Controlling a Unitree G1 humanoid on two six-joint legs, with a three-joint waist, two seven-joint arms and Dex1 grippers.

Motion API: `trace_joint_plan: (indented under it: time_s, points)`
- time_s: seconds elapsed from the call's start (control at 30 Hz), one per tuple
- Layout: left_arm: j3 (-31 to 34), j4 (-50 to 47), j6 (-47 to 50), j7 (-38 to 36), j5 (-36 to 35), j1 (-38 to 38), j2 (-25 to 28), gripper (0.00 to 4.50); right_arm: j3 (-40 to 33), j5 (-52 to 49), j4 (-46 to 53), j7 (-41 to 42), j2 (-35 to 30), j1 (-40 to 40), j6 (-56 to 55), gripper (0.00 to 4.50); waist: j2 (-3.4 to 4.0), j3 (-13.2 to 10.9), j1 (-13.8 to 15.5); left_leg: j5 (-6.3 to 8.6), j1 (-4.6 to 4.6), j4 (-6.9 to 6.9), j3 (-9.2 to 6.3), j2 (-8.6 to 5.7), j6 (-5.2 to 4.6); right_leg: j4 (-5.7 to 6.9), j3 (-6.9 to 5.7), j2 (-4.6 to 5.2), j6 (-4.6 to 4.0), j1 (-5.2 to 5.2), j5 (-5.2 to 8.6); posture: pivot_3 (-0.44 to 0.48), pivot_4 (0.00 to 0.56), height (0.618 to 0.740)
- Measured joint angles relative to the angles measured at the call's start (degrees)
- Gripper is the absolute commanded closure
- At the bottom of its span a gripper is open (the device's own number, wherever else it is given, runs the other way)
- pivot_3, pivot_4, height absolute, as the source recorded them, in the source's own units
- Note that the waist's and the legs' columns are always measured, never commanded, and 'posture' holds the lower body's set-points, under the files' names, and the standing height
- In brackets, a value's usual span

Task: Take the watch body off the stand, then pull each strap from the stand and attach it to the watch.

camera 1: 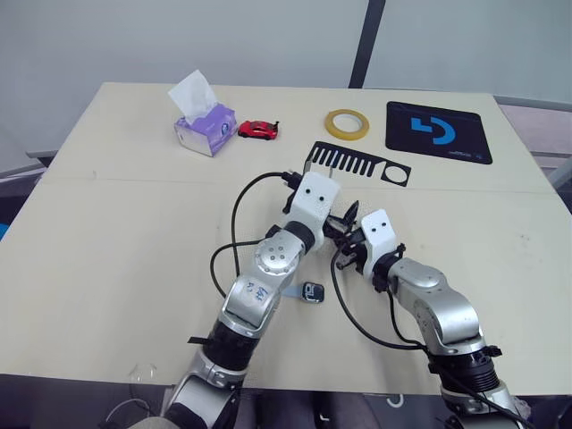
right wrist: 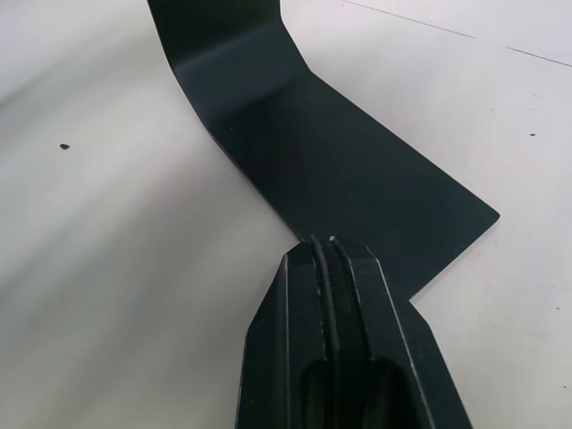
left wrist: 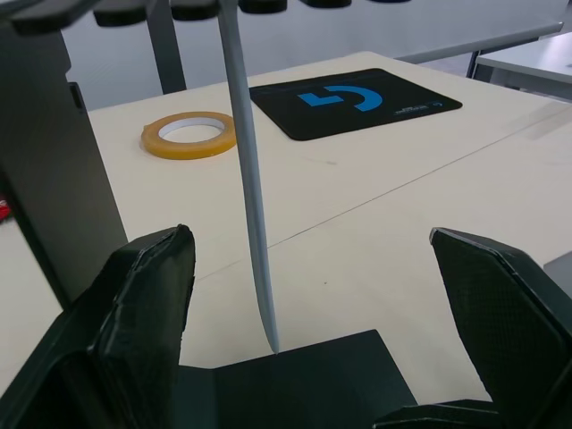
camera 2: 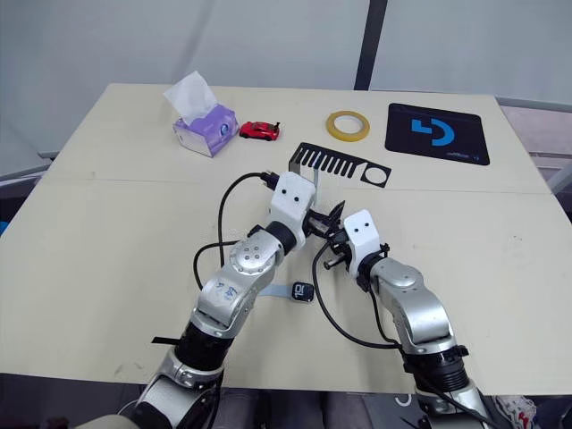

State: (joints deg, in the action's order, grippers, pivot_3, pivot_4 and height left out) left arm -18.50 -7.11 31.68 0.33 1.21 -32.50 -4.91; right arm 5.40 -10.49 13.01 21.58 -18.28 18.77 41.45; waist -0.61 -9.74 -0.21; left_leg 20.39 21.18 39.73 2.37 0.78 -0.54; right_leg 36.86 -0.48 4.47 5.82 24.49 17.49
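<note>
Pale wood surface (camera 1: 107, 223) carries the black stand (camera 1: 357, 163) upright near its middle, both arms reaching at its base. On the surface beside the left arm lies the watch body (camera 1: 312, 291), already off, 1 strap (camera 1: 290, 292) seemingly attached. Another strap (left wrist: 248, 179) hangs from the stand's comb, between the spread fingers of the left pincer (left wrist: 313, 322). Clenched on the stand's foot, the right pincer (right wrist: 331, 255) steadies it. Next, I judge, close left and pull down
</note>
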Motion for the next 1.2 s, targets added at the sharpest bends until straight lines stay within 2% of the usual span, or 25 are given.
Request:
trace_joint_plan:
  time_s: [0.3,0.37,0.4,0.5,0.53,0.57,0.63,0.67,0.7,1.2]
  points:
    - [1.4,6.0,-5.5,0.5,1.5,-2.9,-1.9,0.0,0.0,0.3,-0.5,-0.2,0.6,0.2,-0.4,4.47,0.0,0.0,-0.1,0.0,-0.04,0.0,0.09,0.04,0.0,0.0,-0.1,0.01,0.0,0.0,0.0,0.0,0.15,0.738]
    - [1.6,6.2,-6.1,0.5,1.6,-2.9,-1.9,0.54,0.0,0.3,-0.5,-0.3,0.8,0.1,-0.4,4.5,0.0,0.0,-0.1,0.0,-0.05,0.0,0.1,0.04,0.0,0.0,-0.1,0.02,0.0,0.0,0.0,0.0,0.15,0.738]
    - [1.6,6.3,-6.3,0.6,1.6,-3.0,-2.0,0.65,0.0,0.3,-0.5,-0.4,0.9,0.1,-0.4,4.5,0.0,0.0,-0.1,0.0,-0.05,0.0,0.11,0.04,0.0,0.0,-0.1,0.02,0.0,0.0,0.0,0.0,0.15,0.738]
    - [1.8,7.2,-6.8,0.8,2.0,-3.1,-2.1,1.89,-0.2,0.3,-0.5,-0.5,0.9,0.0,-0.4,4.5,-0.01,0.0,0.0,0.0,-0.06,0.0,0.11,0.04,0.0,0.0,-0.11,0.01,0.0,0.0,0.0,0.0,0.15,0.738]
    - [1.8,7.2,-6.8,0.8,2.1,-3.1,-2.1,2.5,-0.3,0.3,-0.5,-0.5,0.9,0.0,-0.4,4.5,-0.01,0.0,0.0,0.0,-0.05,0.0,0.11,0.04,0.0,0.0,-0.11,0.02,0.0,0.0,0.0,0.0,0.15,0.738]
    - [1.8,7.2,-6.8,0.8,2.1,-3.1,-2.1,2.87,-0.3,0.3,-0.5,-0.5,0.9,0.0,-0.4,4.5,-0.01,0.0,0.0,0.0,-0.06,0.0,0.11,0.04,0.0,0.0,-0.11,0.02,0.0,0.0,0.0,0.0,0.15,0.738]
    - [1.8,7.3,-6.8,0.8,2.2,-3.1,-2.1,3.91,-0.3,0.3,-0.6,-0.5,0.9,0.1,-0.4,4.5,-0.01,0.0,0.0,0.0,-0.06,0.0,0.11,0.03,0.0,0.0,-0.11,0.02,0.0,0.0,0.0,0.0,0.15,0.738]
    - [1.8,7.3,-6.9,0.8,2.3,-3.1,-2.1,4.28,-0.4,0.3,-0.7,-0.5,0.9,0.1,-0.4,4.5,-0.01,0.0,0.0,0.0,-0.06,0.0,0.11,0.04,0.0,0.0,-0.1,0.02,0.0,0.0,0.0,0.0,0.15,0.738]
    - [1.9,7.4,-6.9,0.9,2.3,-3.1,-2.1,4.42,-0.4,0.2,-0.7,-0.5,0.9,0.1,-0.4,4.5,-0.01,0.0,0.0,0.0,-0.06,0.0,0.11,0.03,0.0,0.0,-0.1,0.02,0.0,0.0,0.0,0.0,0.15,0.738]
    - [1.9,7.8,-11.6,-0.2,4.3,-2.6,-1.3,4.42,-0.7,0.2,-2.0,-0.5,1.7,1.1,-0.6,4.5,-0.01,0.0,-0.1,0.0,-0.07,0.0,0.14,0.04,0.01,0.0,-0.12,0.04,0.0,0.0,0.0,0.0,0.15,0.738]
